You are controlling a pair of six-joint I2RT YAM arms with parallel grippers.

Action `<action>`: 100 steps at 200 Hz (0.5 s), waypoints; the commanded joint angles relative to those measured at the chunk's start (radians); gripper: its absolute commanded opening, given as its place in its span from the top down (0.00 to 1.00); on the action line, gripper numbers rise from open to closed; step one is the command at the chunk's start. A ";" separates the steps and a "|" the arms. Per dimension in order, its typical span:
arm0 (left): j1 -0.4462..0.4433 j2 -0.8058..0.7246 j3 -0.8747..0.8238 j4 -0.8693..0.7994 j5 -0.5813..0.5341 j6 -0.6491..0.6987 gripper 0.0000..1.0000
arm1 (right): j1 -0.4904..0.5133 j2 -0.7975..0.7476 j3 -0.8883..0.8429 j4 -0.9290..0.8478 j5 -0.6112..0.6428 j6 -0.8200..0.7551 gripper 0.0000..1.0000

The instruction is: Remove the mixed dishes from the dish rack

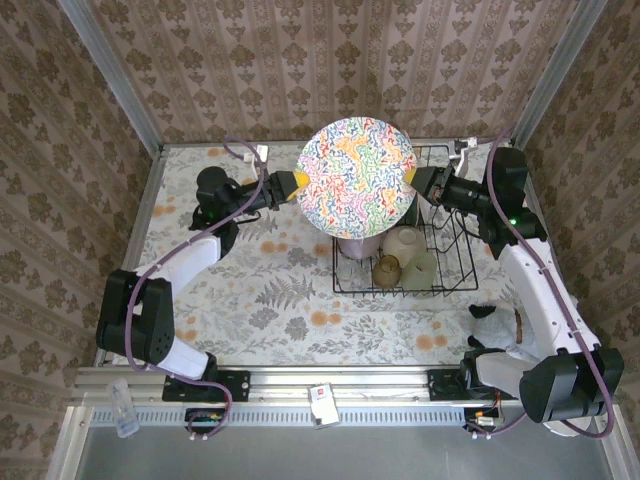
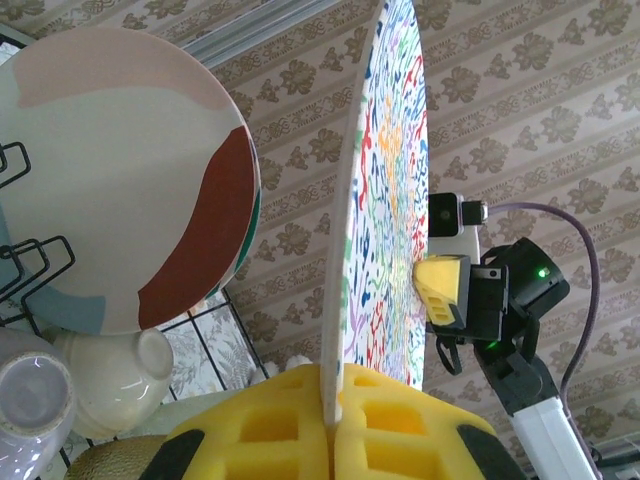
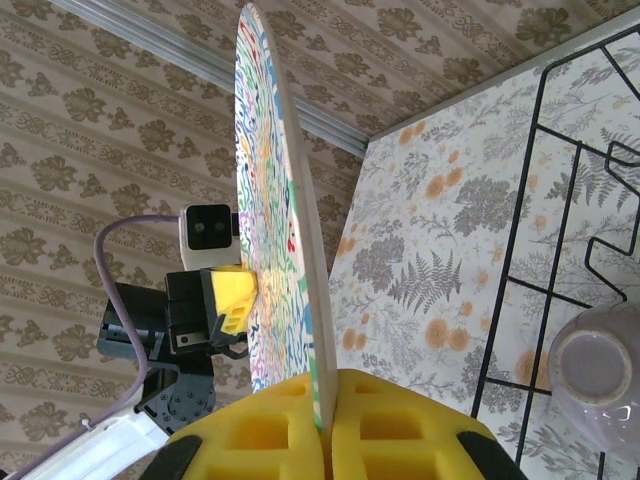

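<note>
Left gripper [image 1: 297, 183] and right gripper [image 1: 411, 180] clench opposite rims of squiggle plate [image 1: 357, 177], face up; dish rack [image 1: 440, 290] holds cups [image 1: 404, 243], lavender bowl [image 3: 600, 375].

Plate [image 1: 357, 177] hangs over the rack's [image 1: 400, 291] far left corner. The left gripper [image 1: 297, 183] is on its edge, just left of the rack. The right gripper [image 1: 415, 180] is on the opposite edge, above the rack's far side. Cups [image 1: 404, 243] sit inside the rack's near half, and the rack stands on the table [image 1: 250, 300].
</note>
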 commanded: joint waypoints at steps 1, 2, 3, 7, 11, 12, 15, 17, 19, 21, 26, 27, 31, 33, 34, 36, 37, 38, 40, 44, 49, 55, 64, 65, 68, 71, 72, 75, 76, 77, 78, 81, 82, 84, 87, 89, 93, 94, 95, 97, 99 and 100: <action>-0.014 -0.025 0.003 0.082 -0.044 -0.036 1.00 | 0.006 -0.005 0.009 0.035 -0.047 0.013 0.65; -0.014 -0.026 0.003 0.081 -0.044 -0.036 1.00 | 0.008 -0.005 0.010 0.035 -0.046 0.013 0.61; -0.014 -0.026 0.003 0.080 -0.046 -0.036 1.00 | 0.008 -0.006 0.010 0.034 -0.045 0.013 0.58; -0.014 -0.029 0.003 0.077 -0.052 -0.037 1.00 | 0.008 -0.009 0.010 0.030 -0.040 0.009 0.47; -0.013 -0.032 0.004 0.075 -0.058 -0.038 1.00 | 0.008 -0.013 0.010 0.026 -0.032 0.004 0.34; -0.013 -0.033 0.004 0.074 -0.059 -0.039 1.00 | 0.008 -0.015 0.010 0.023 -0.030 0.002 0.31; -0.012 -0.036 0.005 0.073 -0.063 -0.038 1.00 | 0.008 -0.019 0.010 0.018 -0.022 -0.003 0.21; -0.011 -0.038 0.006 0.071 -0.066 -0.038 1.00 | 0.008 -0.022 0.010 0.014 -0.016 -0.006 0.16; -0.010 -0.038 0.006 0.070 -0.069 -0.038 1.00 | 0.009 -0.025 0.010 0.011 -0.010 -0.008 0.10; -0.010 -0.041 0.007 0.069 -0.071 -0.038 1.00 | 0.008 -0.028 0.010 0.009 -0.004 -0.011 0.05; -0.007 -0.045 0.009 0.065 -0.080 -0.038 1.00 | 0.009 -0.037 0.010 0.004 0.012 -0.018 0.00; -0.006 -0.045 0.009 0.065 -0.081 -0.038 1.00 | 0.010 -0.040 0.009 0.004 0.013 -0.019 0.00; -0.003 -0.049 0.009 0.065 -0.086 -0.040 1.00 | 0.009 -0.047 0.005 0.004 0.023 -0.024 0.00; -0.002 -0.049 0.009 0.065 -0.090 -0.041 1.00 | 0.009 -0.051 0.005 0.004 0.028 -0.025 0.00; -0.001 -0.050 0.009 0.065 -0.092 -0.042 1.00 | 0.009 -0.053 0.004 0.004 0.030 -0.026 0.00; 0.000 -0.052 0.010 0.064 -0.095 -0.044 1.00 | 0.009 -0.054 0.003 0.004 0.034 -0.028 0.00; 0.000 -0.053 0.011 0.064 -0.096 -0.044 1.00 | 0.009 -0.057 0.003 0.001 0.036 -0.029 0.00; 0.001 -0.053 0.011 0.064 -0.099 -0.047 1.00 | 0.010 -0.059 0.004 -0.001 0.040 -0.030 0.00; 0.003 -0.055 0.010 0.065 -0.104 -0.048 1.00 | 0.010 -0.063 0.003 -0.003 0.047 -0.031 0.00; 0.008 -0.058 0.012 0.067 -0.110 -0.054 1.00 | 0.010 -0.069 0.003 -0.005 0.056 -0.035 0.00; 0.015 -0.063 0.012 0.069 -0.121 -0.062 1.00 | 0.010 -0.076 0.003 -0.013 0.071 -0.038 0.00; 0.026 -0.069 0.013 0.073 -0.136 -0.070 1.00 | 0.010 -0.086 0.001 -0.019 0.086 -0.043 0.00; 0.046 -0.082 0.010 0.072 -0.162 -0.079 1.00 | 0.011 -0.103 -0.004 -0.024 0.106 -0.049 0.00; 0.048 -0.083 0.009 0.070 -0.164 -0.080 1.00 | 0.011 -0.106 -0.005 -0.024 0.108 -0.051 0.00; 0.055 -0.088 0.011 0.065 -0.173 -0.079 1.00 | 0.011 -0.112 -0.008 -0.023 0.116 -0.052 0.00; 0.063 -0.092 0.011 0.056 -0.180 -0.079 1.00 | 0.012 -0.118 -0.012 -0.022 0.123 -0.055 0.00; 0.065 -0.093 0.011 0.053 -0.183 -0.078 1.00 | 0.012 -0.119 -0.012 -0.022 0.125 -0.056 0.00; 0.073 -0.097 0.012 0.043 -0.189 -0.074 1.00 | 0.013 -0.126 -0.017 -0.022 0.132 -0.058 0.00; 0.075 -0.099 0.012 0.040 -0.191 -0.074 1.00 | 0.013 -0.128 -0.018 -0.022 0.135 -0.060 0.00; 0.078 -0.101 0.011 0.036 -0.193 -0.072 1.00 | 0.013 -0.131 -0.019 -0.022 0.137 -0.061 0.00; 0.081 -0.102 0.012 0.033 -0.195 -0.070 1.00 | 0.013 -0.134 -0.021 -0.022 0.139 -0.062 0.00; 0.088 -0.106 0.013 0.022 -0.202 -0.063 1.00 | 0.013 -0.139 -0.023 -0.022 0.143 -0.064 0.00; 0.091 -0.107 0.014 0.017 -0.204 -0.061 1.00 | 0.013 -0.141 -0.023 -0.023 0.145 -0.065 0.00; 0.097 -0.111 0.014 0.009 -0.208 -0.056 1.00 | 0.013 -0.145 -0.026 -0.024 0.147 -0.067 0.00; 0.104 -0.117 0.013 -0.007 -0.214 -0.047 1.00 | 0.014 -0.150 -0.028 -0.024 0.151 -0.070 0.00; 0.109 -0.121 0.012 -0.019 -0.218 -0.041 1.00 | 0.015 -0.152 -0.030 -0.025 0.153 -0.072 0.00; 0.121 -0.129 0.011 -0.043 -0.231 -0.027 1.00 | 0.018 -0.158 -0.031 -0.029 0.159 -0.078 0.00; 0.125 -0.131 0.011 -0.049 -0.235 -0.025 1.00 | 0.018 -0.159 -0.031 -0.031 0.160 -0.080 0.00; 0.128 -0.133 0.009 -0.054 -0.238 -0.022 1.00 | 0.020 -0.160 -0.031 -0.033 0.162 -0.082 0.00; 0.133 -0.137 0.006 -0.063 -0.246 -0.016 1.00 | 0.021 -0.161 -0.031 -0.038 0.165 -0.087 0.00; 0.139 -0.142 0.003 -0.071 -0.252 -0.010 1.00 | 0.024 -0.163 -0.031 -0.044 0.168 -0.091 0.00; 0.142 -0.145 0.001 -0.075 -0.256 -0.008 1.00 | 0.024 -0.164 -0.030 -0.047 0.170 -0.094 0.00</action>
